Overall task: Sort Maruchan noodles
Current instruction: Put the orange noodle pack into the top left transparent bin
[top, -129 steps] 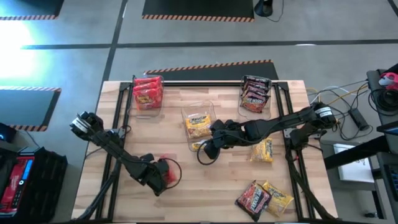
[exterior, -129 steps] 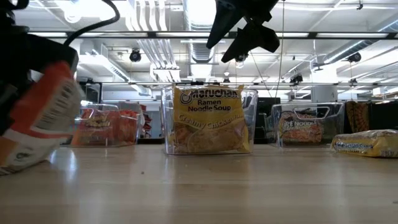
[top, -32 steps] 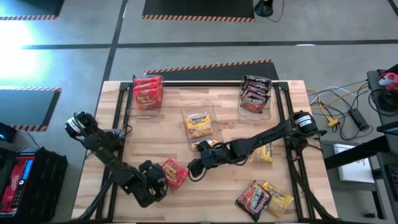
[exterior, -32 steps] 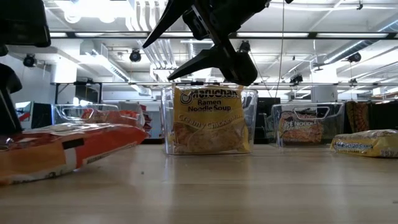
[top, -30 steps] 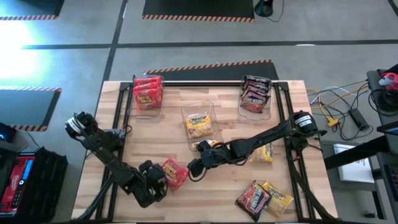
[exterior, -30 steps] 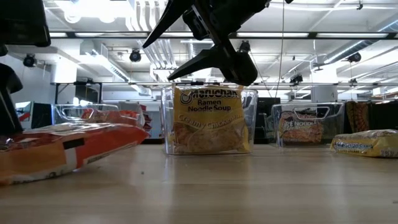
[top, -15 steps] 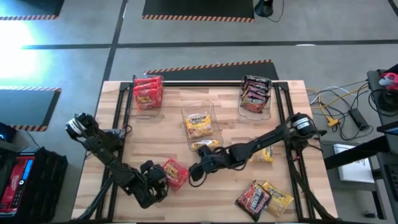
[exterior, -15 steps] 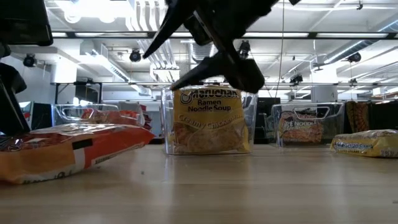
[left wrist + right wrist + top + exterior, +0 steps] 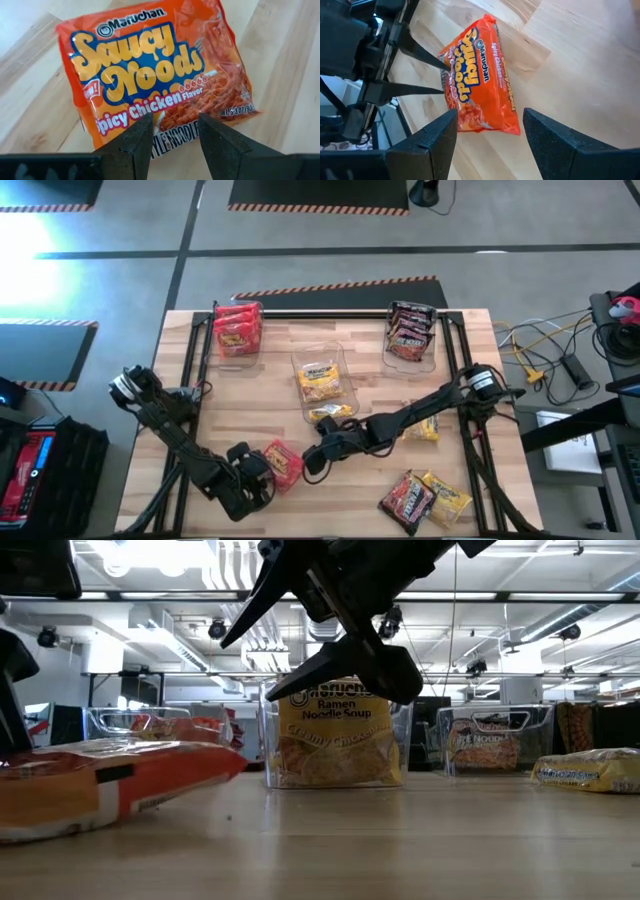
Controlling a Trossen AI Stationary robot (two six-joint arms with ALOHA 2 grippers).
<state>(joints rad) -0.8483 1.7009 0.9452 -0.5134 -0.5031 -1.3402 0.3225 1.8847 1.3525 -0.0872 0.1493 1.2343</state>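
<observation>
The left tool (image 9: 172, 131) sits at the near long edge of the orange Saucy Noods Spicy Chicken packet (image 9: 157, 75); its two fingers stand apart either side of that edge, and the wrist view does not settle whether they pinch the edge or merely hover over it, so I cannot tell if it has hold. The right tool (image 9: 487, 135) hangs just beside the same packet on its other side, its fingers spread wide with nothing between them; in the high view the right tool (image 9: 318, 454) and the left tool (image 9: 252, 476) flank the packet (image 9: 282, 462) closely.

The packet lies flat on the wooden desk (image 9: 350, 490), label up, well apart from the red-packet bin (image 9: 237, 330) at the far left of the desk; the yellow-packet bin (image 9: 320, 380) stands nearer, just beyond the packet, and the dark-packet bin (image 9: 410, 332) is further again.

By my judgement this packet is light and its film crinkly and slick; the noodle block inside is stiff but brittle, so a hard squeeze across the middle could crack it. The flat sealed seam at a short end looks the safest place to take hold, though film may slip from smooth fingers; a grip across the block's narrow thickness would be firmer, provided the pressure is kept gentle.
</observation>
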